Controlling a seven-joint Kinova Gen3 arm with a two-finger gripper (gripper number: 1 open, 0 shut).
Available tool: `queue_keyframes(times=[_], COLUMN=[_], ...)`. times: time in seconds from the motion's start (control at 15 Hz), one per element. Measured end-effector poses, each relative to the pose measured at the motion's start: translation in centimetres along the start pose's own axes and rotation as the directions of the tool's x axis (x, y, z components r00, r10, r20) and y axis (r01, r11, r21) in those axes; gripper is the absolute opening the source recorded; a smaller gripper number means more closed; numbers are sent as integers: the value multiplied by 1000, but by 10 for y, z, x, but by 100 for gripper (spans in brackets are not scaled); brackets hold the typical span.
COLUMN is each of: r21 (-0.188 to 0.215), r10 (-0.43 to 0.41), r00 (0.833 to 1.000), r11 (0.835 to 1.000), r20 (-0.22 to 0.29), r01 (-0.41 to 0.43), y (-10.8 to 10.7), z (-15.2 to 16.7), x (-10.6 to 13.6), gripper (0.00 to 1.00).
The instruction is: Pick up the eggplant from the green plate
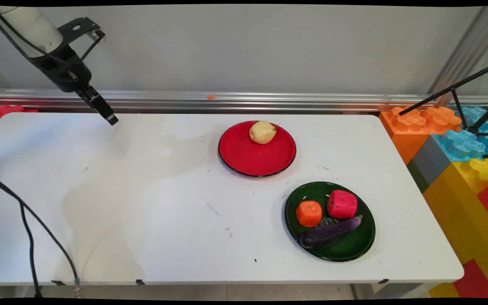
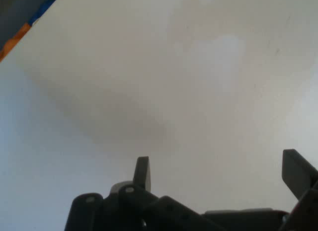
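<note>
arm link: a rounded, glossy white cylindrical segment (image 1: 28,23) showed at the upper left of the main view.
wrist: below it sat a black housing (image 1: 59,67) with small round details on its side.
bracket: a flat black metal plate (image 1: 81,29) with holes stuck out beside the wrist.
cables: thin black cables (image 1: 4,31) ran along the white link; another black cable (image 1: 28,220) hung at the left.
gripper: a black two-finger gripper (image 2: 223,174) had matte, blocky fingers (image 2: 142,172) and rounded linkage joints with pivot pins in the hand view.
</note>
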Motion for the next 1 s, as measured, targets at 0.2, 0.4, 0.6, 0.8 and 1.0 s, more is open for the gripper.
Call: queue_keyframes(times=[0.2, 0.4, 0.6, 0.8, 1.0], r21=[-34, -94, -159, -225, -304], r10=[6, 1, -7, -7, 9], r00=[1000, 998, 996, 994, 992], r11=[999, 996, 987, 974, 951], r20=[-21, -58, -84, -105, -126], r01=[-6, -6, -7, -17, -47], y=[7, 33, 67, 107, 161], z=[1, 1, 1, -1, -2], x=[8, 27, 44, 58, 73], gripper=[100, 100, 100, 100, 100])
